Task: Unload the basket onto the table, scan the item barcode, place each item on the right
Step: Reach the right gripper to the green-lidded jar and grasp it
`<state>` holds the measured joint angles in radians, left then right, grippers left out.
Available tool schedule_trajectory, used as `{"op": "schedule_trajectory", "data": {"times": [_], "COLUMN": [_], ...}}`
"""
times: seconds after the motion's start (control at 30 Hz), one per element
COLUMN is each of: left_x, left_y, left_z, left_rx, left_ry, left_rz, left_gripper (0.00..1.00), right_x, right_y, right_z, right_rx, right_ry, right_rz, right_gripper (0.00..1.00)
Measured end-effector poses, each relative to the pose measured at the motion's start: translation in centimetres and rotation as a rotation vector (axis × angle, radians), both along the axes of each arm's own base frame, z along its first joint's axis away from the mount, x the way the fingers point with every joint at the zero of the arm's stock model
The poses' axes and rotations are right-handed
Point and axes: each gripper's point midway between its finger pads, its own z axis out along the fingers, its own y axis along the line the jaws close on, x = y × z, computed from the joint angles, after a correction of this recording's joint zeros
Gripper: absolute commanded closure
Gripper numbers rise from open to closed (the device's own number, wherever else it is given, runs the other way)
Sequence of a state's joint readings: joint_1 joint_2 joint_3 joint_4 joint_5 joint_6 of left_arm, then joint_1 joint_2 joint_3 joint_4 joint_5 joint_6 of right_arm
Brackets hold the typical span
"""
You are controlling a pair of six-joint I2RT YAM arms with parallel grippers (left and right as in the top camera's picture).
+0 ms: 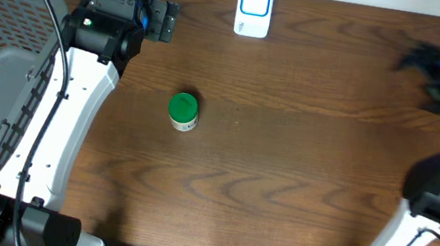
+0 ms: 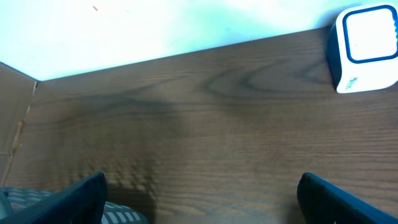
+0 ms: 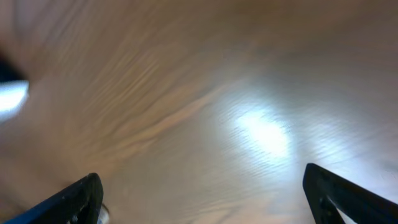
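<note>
Resting on the table (image 1: 279, 192), the green-capped bottle (image 1: 184, 111) is noted back from the left gripper (image 1: 164, 20), toward the arm bases. It is well apart from that gripper and from the right gripper (image 1: 432, 73). Both grippers are spread wide, with nothing between the fingers. The white scanner (image 2: 367, 46) is seen ahead-right of the left gripper. The right wrist view is blurred.

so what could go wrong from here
1. The green-capped bottle seems to stand upright, alone mid-table, with both arms' jaws open and well away from it; a clumsy side approach could tip it and let it roll.
2. No barcode shows from above, so it may end up facing away from the white scanner and need turning.
</note>
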<state>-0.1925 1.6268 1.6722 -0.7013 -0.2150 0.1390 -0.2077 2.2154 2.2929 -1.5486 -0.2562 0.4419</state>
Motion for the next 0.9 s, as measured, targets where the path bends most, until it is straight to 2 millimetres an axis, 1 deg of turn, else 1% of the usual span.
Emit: {"op": "schedule_trajectory", "data": {"times": [0.03, 0.07, 0.13, 0.17, 0.23, 0.33, 0.47, 0.57, 0.67, 0.73, 0.83, 0.9], "left_x": [0.0, 0.0, 0.0, 0.0, 0.0, 0.0, 0.0, 0.0, 0.0, 0.0, 0.0, 0.0], "left_y": [0.0, 0.0, 0.0, 0.0, 0.0, 0.0, 0.0, 0.0, 0.0, 0.0, 0.0, 0.0], "left_z": [0.0, 0.0, 0.0, 0.0, 0.0, 0.0, 0.0, 0.0, 0.0, 0.0, 0.0, 0.0], "left_rx": [0.0, 0.0, 0.0, 0.0, 0.0, 0.0, 0.0, 0.0, 0.0, 0.0, 0.0, 0.0], "left_ry": [0.0, 0.0, 0.0, 0.0, 0.0, 0.0, 0.0, 0.0, 0.0, 0.0, 0.0, 0.0], "left_rz": [0.0, 0.0, 0.0, 0.0, 0.0, 0.0, 0.0, 0.0, 0.0, 0.0, 0.0, 0.0], "left_gripper": [0.02, 0.02, 0.02, 0.02, 0.02, 0.02, 0.02, 0.02, 0.02, 0.02, 0.02, 0.02], "right_x": [0.5, 1.0, 1.4, 1.5, 1.2, 0.0, -1.1, -2.1, -3.2, -3.9, -4.8, -4.9], "right_y": [2.2, 5.0, 9.5, 12.1, 16.3, 22.4, 28.5, 31.8, 33.4, 33.6, 33.3, 33.3], "right_z": [-0.3, -0.5, -0.6, -0.6, -0.6, -0.6, -0.8, -1.5, -2.9, -4.0, -5.5, -5.8], "right_rx": [-0.001, -0.001, -0.007, -0.015, -0.033, -0.049, -0.055, -0.049, -0.044, -0.046, -0.053, -0.058], "right_ry": [-0.013, -0.029, -0.064, -0.087, -0.118, -0.162, -0.233, -0.263, -0.248, -0.222, -0.174, -0.166], "right_rz": [0.066, 0.148, 0.288, 0.369, 0.493, 0.655, 0.796, 0.864, 0.892, 0.895, 0.893, 0.891], "right_gripper": [0.01, 0.01, 0.01, 0.01, 0.01, 0.01, 0.01, 0.01, 0.01, 0.01, 0.01, 0.01]}}
